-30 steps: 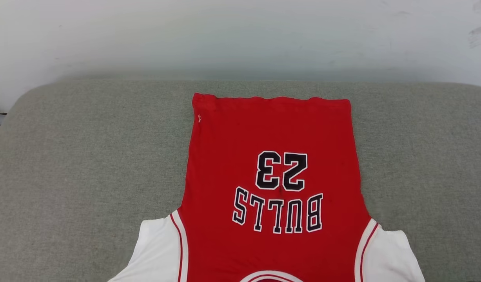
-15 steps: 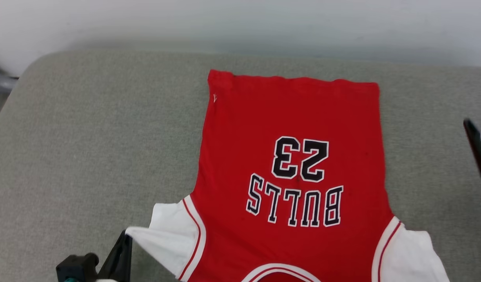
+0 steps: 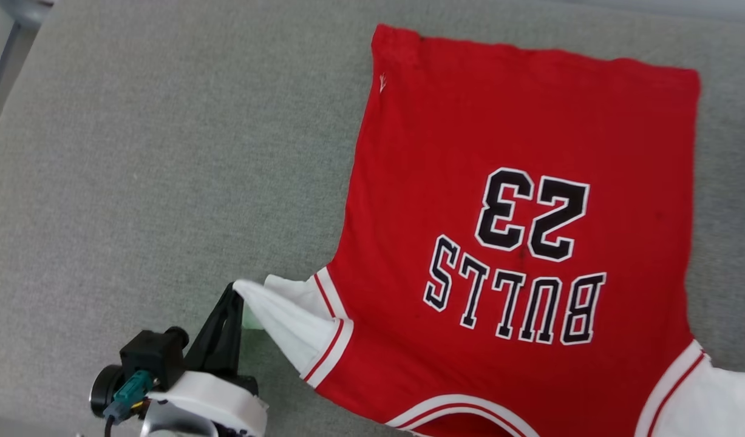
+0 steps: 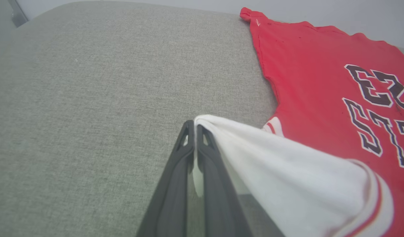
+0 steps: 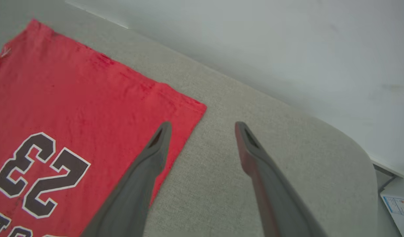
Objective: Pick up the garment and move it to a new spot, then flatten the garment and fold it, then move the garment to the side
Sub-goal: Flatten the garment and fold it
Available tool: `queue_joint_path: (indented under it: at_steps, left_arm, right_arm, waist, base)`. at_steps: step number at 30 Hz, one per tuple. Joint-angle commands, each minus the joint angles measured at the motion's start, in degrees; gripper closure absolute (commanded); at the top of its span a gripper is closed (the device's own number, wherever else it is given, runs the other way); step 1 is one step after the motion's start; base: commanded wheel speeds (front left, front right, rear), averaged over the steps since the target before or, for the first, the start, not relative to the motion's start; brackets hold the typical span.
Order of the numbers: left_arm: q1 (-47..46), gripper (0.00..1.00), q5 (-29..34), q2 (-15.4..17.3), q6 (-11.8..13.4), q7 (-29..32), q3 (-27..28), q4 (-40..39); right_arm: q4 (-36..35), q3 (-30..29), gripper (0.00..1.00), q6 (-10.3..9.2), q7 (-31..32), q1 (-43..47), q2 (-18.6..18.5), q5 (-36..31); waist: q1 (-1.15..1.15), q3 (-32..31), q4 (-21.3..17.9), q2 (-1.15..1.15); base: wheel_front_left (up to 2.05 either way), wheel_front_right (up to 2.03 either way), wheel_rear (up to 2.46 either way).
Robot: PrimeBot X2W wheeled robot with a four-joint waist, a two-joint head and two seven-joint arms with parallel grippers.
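Left tool pinches the jersey by its sleeve.
Right tool gapes empty above the jersey's far corner; the jersey lies flat, logo up.

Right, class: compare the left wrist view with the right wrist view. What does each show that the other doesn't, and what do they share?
Left wrist view: the left gripper shut on the white sleeve, which is drawn into a point. Right wrist view: the right gripper open near a hem corner, holding nothing. Both: the red shirt with its number 23, lying on the grey cushion.
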Motion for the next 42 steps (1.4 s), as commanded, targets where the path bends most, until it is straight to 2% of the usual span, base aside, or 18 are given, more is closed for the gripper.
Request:
queue_joint_path:
  at_steps: [1, 6, 10, 17, 20, 25, 26, 27, 32, 38, 42]
  left_arm:
    - [-1.12, 1.00, 0.40, -0.55, -0.20, -0.24, 0.04, 0.17]
    - [-4.01, 1.00, 1.66, -2.58, -1.27, -0.36, -0.58, 0.75]
    - [-5.92, 1.00, 2.61, -4.13, -2.14, -0.42, -0.77, 1.18]
    - [-8.81, 1.00, 4.13, -6.77, -4.21, -0.33, -0.52, 2.09]
    - [-9.70, 1.00, 4.93, -7.98, -5.05, -0.24, -0.35, 2.72]
    - [-9.84, 1.00, 5.95, -9.10, -6.24, -0.18, 0.42, 3.92]
    - [-9.71, 1.00, 6.21, -9.19, -6.51, -0.17, 0.69, 4.06]
    - [-9.62, 1.00, 6.36, -9.29, -6.65, -0.17, 0.92, 4.20]
    - [-8.56, 1.00, 6.97, -9.49, -6.98, -0.18, 2.31, 4.97]
    - [-6.74, 1.00, 7.37, -9.36, -7.12, -0.21, 3.87, 4.83]
    - [-5.37, 1.00, 7.79, -8.67, -6.91, -0.25, 4.59, 4.59]
  right_arm:
    - [1.08, 0.54, 0.00, -0.07, 1.76, -1.44, -0.54, 0.34]
    - [6.16, 3.65, 0.00, -0.07, 13.39, -8.65, -3.03, 0.78]
    - [8.73, 5.23, 0.00, -0.07, 18.50, -13.22, -3.67, 0.06]
    - [14.62, 5.49, 0.00, -0.07, 21.30, -17.18, -1.03, -2.78]
    - [17.40, 6.52, 0.00, -0.05, 22.39, -15.52, 0.31, -3.36]
    - [19.86, 9.31, 0.00, -0.04, 24.06, -10.44, -0.38, -2.74]
    - [19.77, 9.32, 0.69, -0.04, 23.75, -10.03, -0.63, -2.46]
    - [19.59, 9.26, 1.00, -0.04, 23.46, -9.86, -0.97, -2.22]
    - [19.42, 8.45, 1.00, -0.08, 21.03, -11.61, -2.24, -2.40]
    - [19.24, 5.62, 1.00, -0.07, 14.01, -15.49, 1.19, -0.19]
    - [17.80, 8.14, 1.00, -0.07, 10.51, -14.28, 0.27, 1.09]
  waist:
    - [-0.01, 3.02, 2.21, 0.00]
    - [-0.01, 7.18, 4.30, 0.00]
    - [-0.01, 10.37, 5.50, 0.00]
    - [-0.01, 14.57, 7.27, 0.00]
    - [-0.01, 15.54, 7.71, 0.00]
    - [-0.01, 15.94, 8.23, 0.00]
    - [-0.01, 15.98, 8.19, 0.00]
    - [-0.01, 15.98, 8.19, 0.00]
    - [-0.01, 14.92, 7.29, 0.00]
    - [-0.01, 11.35, 5.05, 0.00]
    - [-0.01, 8.00, 3.40, 0.00]
  base:
    - [0.00, 0.00, 0.00]
    - [0.00, 0.00, 0.00]
    - [0.00, 0.00, 0.00]
    - [0.00, 0.00, 0.00]
    - [0.00, 0.00, 0.00]
    - [0.00, 0.00, 0.00]
    - [0.00, 0.00, 0.00]
    - [0.00, 0.00, 0.00]
    - [0.00, 0.00, 0.00]
    - [0.00, 0.00, 0.00]
    - [0.00, 0.00, 0.00]
